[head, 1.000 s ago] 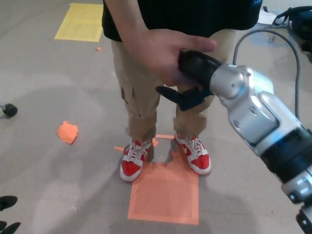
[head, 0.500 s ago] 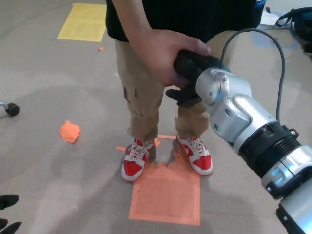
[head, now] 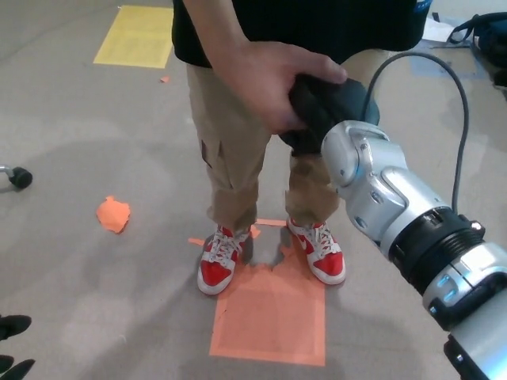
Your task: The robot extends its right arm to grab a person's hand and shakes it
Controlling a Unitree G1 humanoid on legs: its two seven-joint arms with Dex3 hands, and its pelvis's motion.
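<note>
A person in a black shirt and tan trousers stands in front of me, and the person's hand [head: 265,83] is wrapped around my right hand [head: 325,107]. My black right hand is clasped in that grip, shut on the person's hand, with most of its fingers hidden under the person's palm. Its silver forearm [head: 396,206] runs down to the lower right edge. Only the black fingertips of my left hand [head: 14,348] show at the bottom left corner.
The person's red and white shoes [head: 218,261] stand at the far edge of an orange floor square [head: 269,317]. An orange scrap [head: 112,214] lies on the floor at left, a yellow mat [head: 135,36] at the back left, a caster wheel [head: 17,178] at the left edge.
The clasped hands have shifted slightly downward. My wrist has rolled, so the thumb that stuck out below the grip no longer shows.
</note>
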